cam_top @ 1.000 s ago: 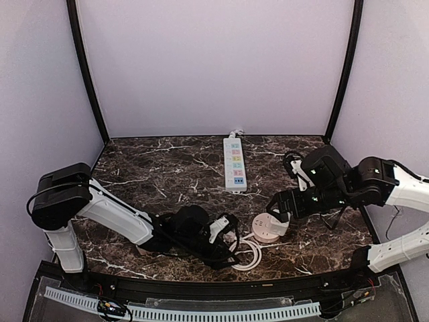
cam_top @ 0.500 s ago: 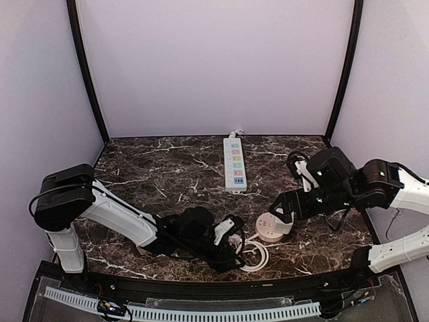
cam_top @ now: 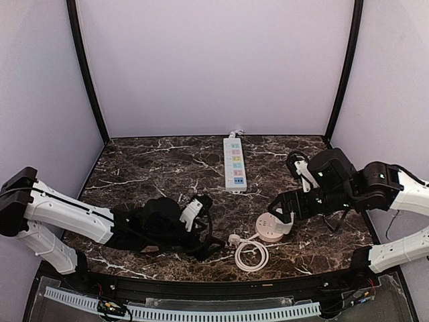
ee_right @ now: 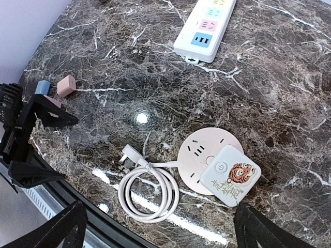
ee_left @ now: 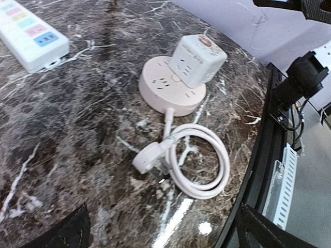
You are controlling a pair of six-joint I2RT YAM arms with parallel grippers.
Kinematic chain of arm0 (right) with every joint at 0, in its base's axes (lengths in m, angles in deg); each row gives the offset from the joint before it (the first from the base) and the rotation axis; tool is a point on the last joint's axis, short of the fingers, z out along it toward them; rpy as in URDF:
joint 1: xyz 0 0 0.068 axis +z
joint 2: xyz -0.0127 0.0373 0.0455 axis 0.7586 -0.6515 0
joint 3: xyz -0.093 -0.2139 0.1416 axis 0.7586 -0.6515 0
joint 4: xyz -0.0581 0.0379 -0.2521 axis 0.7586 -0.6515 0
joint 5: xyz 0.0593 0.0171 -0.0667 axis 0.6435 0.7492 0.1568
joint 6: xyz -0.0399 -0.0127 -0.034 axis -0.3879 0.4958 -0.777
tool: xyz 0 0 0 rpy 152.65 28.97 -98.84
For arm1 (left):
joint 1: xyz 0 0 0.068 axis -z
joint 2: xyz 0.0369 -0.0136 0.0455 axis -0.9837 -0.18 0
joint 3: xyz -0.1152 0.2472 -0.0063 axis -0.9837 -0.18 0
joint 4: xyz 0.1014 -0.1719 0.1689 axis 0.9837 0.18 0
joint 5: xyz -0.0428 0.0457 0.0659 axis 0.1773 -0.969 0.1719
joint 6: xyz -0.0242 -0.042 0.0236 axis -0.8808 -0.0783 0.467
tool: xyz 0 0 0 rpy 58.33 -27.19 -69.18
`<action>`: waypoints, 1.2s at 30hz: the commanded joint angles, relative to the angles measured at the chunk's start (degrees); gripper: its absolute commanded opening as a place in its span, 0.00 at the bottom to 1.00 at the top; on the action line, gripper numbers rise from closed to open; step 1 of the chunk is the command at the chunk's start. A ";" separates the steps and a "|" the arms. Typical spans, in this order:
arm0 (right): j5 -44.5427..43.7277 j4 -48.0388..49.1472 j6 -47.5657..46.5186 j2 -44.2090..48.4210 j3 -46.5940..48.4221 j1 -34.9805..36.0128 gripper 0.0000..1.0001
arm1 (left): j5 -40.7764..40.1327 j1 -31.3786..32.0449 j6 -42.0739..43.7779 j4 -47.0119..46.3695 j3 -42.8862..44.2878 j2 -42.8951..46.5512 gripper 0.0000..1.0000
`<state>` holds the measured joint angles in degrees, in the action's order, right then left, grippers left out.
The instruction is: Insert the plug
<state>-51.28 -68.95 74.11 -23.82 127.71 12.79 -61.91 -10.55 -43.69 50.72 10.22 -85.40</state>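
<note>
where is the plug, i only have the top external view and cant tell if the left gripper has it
observer: The left wrist view shows the left gripper open and empty; the plug lies loose on the table.
operator: ok is the round socket free
observer: Partly. In the right wrist view a cube adapter with a tiger picture sits on one side of the round socket; the slots on the rest of its face are uncovered.
operator: and the right gripper
observer: Its own camera shows the right gripper open and holding nothing.
</note>
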 commanded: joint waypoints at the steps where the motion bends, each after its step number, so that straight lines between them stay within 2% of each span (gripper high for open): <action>1: -0.62 3.71 -0.89 -0.15 -2.10 0.45 0.99 | -11.16 0.27 -2.17 6.65 -4.14 6.77 0.99; 5: -0.59 5.73 -1.10 0.06 -3.34 0.41 0.99 | -16.89 0.45 -6.61 15.20 -5.36 12.74 0.99; 13: -0.52 10.84 -2.01 1.06 -7.19 0.45 0.98 | -30.87 5.89 -14.00 35.31 -5.44 22.90 0.99; 23: -0.34 14.47 -3.76 0.75 -9.35 0.45 0.99 | -36.11 6.16 -19.78 52.11 -4.91 31.90 0.99; 30: -0.63 16.36 -3.72 1.04 -11.17 0.43 0.99 | -36.64 6.16 -23.78 59.18 -5.58 33.46 0.99; 36: -0.56 16.43 -3.34 1.86 -11.81 0.45 0.99 | -35.53 5.96 -24.92 56.25 -8.27 33.56 0.99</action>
<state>-51.24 -54.40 70.67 -23.16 116.61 12.79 -97.34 -4.67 -66.62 105.58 4.30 -52.04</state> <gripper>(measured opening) 0.986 0.987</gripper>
